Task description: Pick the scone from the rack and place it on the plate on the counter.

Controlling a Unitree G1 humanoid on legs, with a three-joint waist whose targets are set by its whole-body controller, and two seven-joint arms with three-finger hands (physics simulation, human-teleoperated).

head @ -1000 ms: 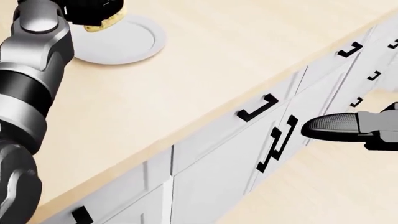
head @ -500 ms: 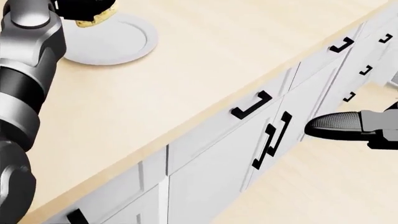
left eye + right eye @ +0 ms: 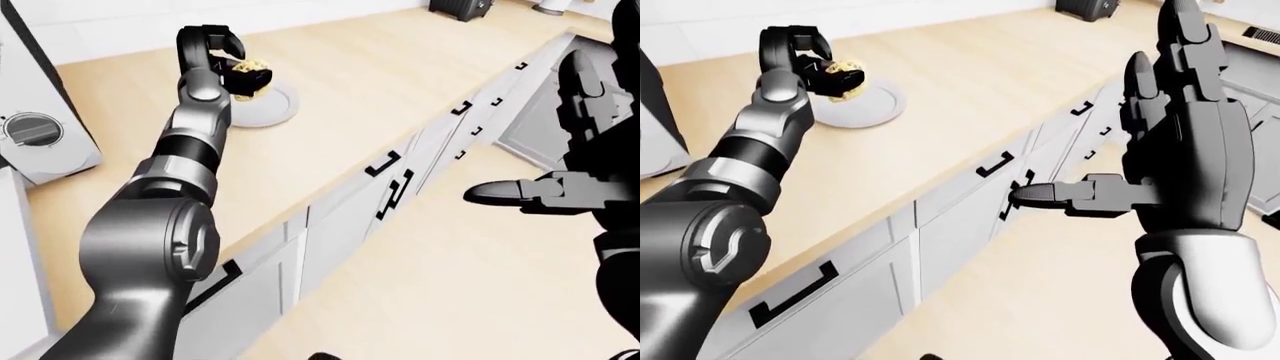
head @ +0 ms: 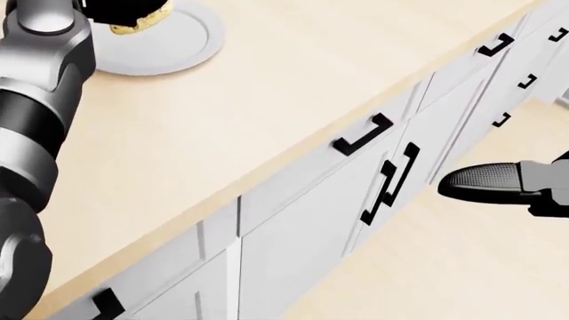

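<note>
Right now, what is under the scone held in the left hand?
The round white plate lies beneath the yellow scone; whether they touch is hidden by the left hand fingers.

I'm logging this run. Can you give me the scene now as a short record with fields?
scone: in the left hand, held over the plate
plate: on the counter, white, round
left hand: shut on the scone
right hand: open, empty, over the floor beside the cabinets
release: not yet done
</note>
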